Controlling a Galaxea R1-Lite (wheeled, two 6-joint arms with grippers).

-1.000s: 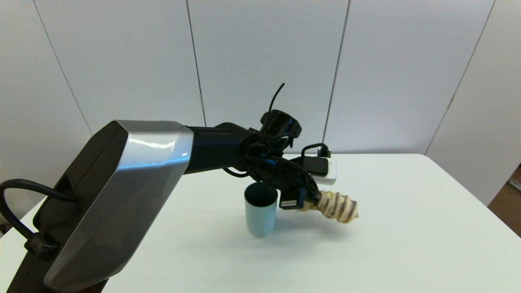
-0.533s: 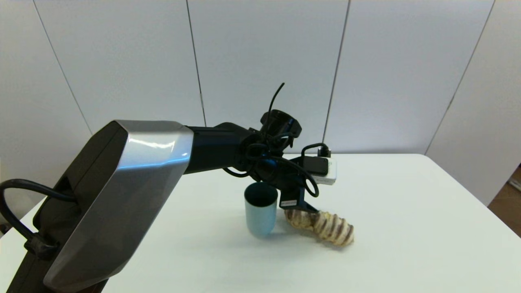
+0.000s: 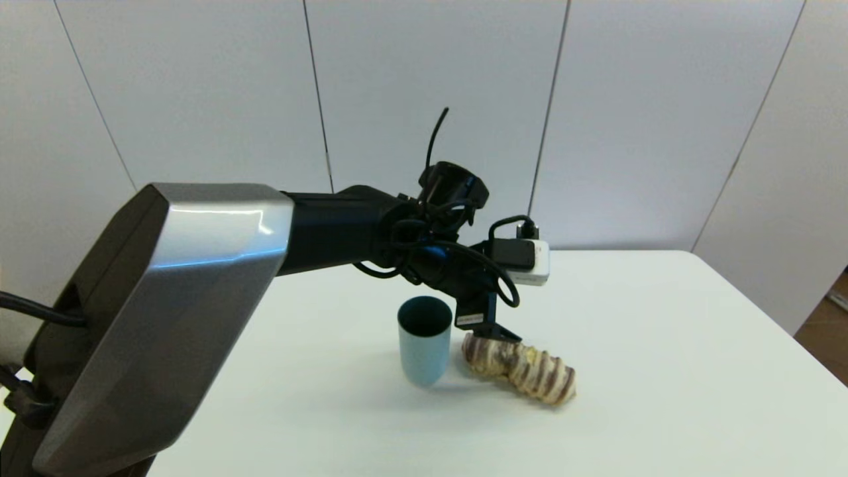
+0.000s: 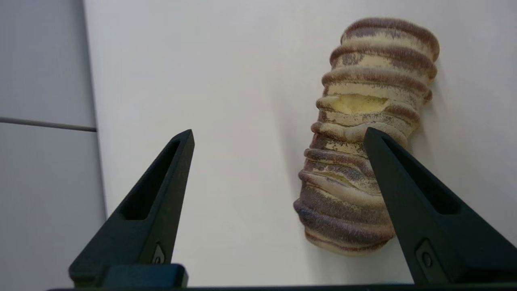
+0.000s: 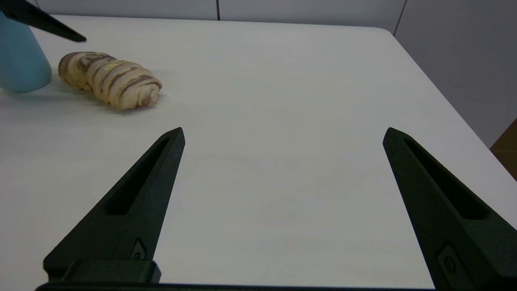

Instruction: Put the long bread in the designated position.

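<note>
Left wrist view: jaws spread above the loaf

Left wrist view shows the left gripper (image 4: 278, 135) with its two black fingers (image 4: 161, 194) spread wide apart, holding nothing. The long bread (image 4: 363, 133) lies on the white table (image 4: 202, 81) under and beyond one of the fingers; that finger overlaps the loaf's side in the picture, but whether it touches the crust cannot be told from this angle. The loaf's dark brown stripes run crosswise, and a pale yellow dent shows in its upper surface.

From the head view, the left gripper (image 3: 493, 331) hangs just above the far-left end of the long bread (image 3: 520, 369), with the arm reaching in from the robot's left. The loaf rests flat on the tabletop, slanting from beside the cup toward the robot's right and slightly nearer the robot. The light blue cup (image 3: 424, 350) stands upright just beside the loaf's left end; a narrow gap seems to part them, though it is hard to be sure.

In the right wrist view, the right gripper (image 5: 282, 135) sits low over the table, well apart from the long bread (image 5: 110, 79), its fingers also spread wide with nothing between them. The cup (image 5: 22, 60) shows at that picture's edge, next to the loaf, with a tip of the left gripper above it.
</note>
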